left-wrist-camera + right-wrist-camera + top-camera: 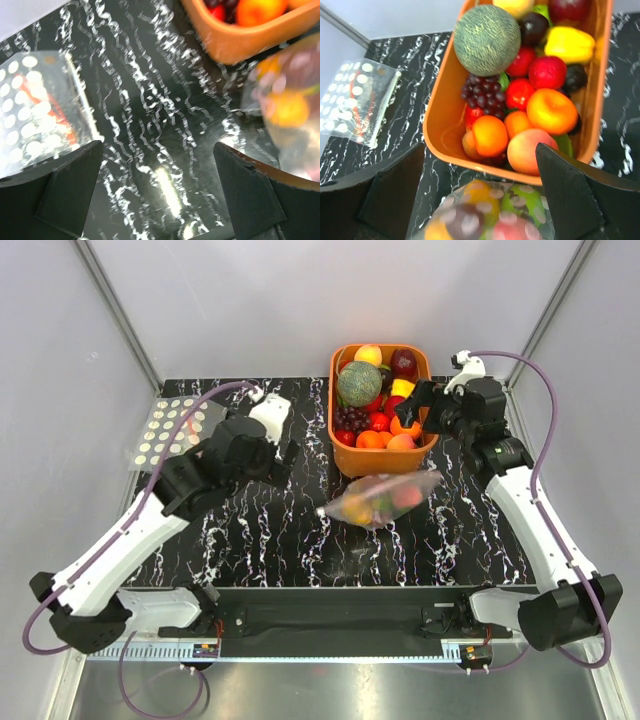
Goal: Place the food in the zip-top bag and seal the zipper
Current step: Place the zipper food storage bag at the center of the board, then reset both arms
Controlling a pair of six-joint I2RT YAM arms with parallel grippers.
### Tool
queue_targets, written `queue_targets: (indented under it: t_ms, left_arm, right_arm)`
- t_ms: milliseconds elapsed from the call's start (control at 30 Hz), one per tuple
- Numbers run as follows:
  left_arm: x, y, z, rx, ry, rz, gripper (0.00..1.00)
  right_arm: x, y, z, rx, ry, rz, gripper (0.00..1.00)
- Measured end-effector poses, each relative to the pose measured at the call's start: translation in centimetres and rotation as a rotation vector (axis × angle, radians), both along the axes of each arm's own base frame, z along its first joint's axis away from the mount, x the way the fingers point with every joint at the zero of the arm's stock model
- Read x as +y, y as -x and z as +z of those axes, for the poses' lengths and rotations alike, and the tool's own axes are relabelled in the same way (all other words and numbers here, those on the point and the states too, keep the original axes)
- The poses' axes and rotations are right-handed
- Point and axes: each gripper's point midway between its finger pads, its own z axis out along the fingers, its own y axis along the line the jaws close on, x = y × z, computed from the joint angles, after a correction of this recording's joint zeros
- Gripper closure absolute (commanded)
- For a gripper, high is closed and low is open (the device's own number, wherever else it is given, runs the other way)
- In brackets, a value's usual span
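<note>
The zip-top bag (pixel 378 500) is in mid-air above the black marble table in front of the orange basket, bulging with food: yellow, green, red and dark fruit show through its pale dots (pixel 490 215). I cannot make out its zipper. My left gripper (pixel 285 455) hovers left of the bag, open, with only bare table between its fingers (pixel 158 160); the bag (pixel 290 100) is a blur at that view's right edge. My right gripper (pixel 408 400) hangs open over the basket's right side, nothing between its fingers (pixel 480 165), the bag just below.
The orange basket (pixel 385 462) at the back centre holds several fruits, including a green melon (pixel 487 37) and grapes (pixel 482 92). A flat, clear, cream-dotted bag (pixel 165 430) lies at the table's far left corner. White walls enclose the table.
</note>
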Motion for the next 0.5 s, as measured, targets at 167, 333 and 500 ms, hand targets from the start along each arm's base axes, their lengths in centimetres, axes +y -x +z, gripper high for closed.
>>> queue_targets:
  t_ms: [167, 333, 500]
  left_arm:
    - [0.7, 2.0, 1.9, -0.052, 0.123, -0.030, 0.01]
    - [3.0, 5.0, 1.1, -0.104, 0.224, -0.055, 0.01]
    - [4.7, 7.1, -1.2, -0.111, 0.262, -0.062, 0.01]
  right_arm:
    - [-1.4, 2.1, 0.9, 0.013, 0.012, -0.051, 0.00]
    - [-3.1, 7.2, 6.3, -0.129, -0.056, -0.091, 0.00]
    - [-4.5, 12.8, 8.1, -0.222, -0.106, -0.102, 0.00]
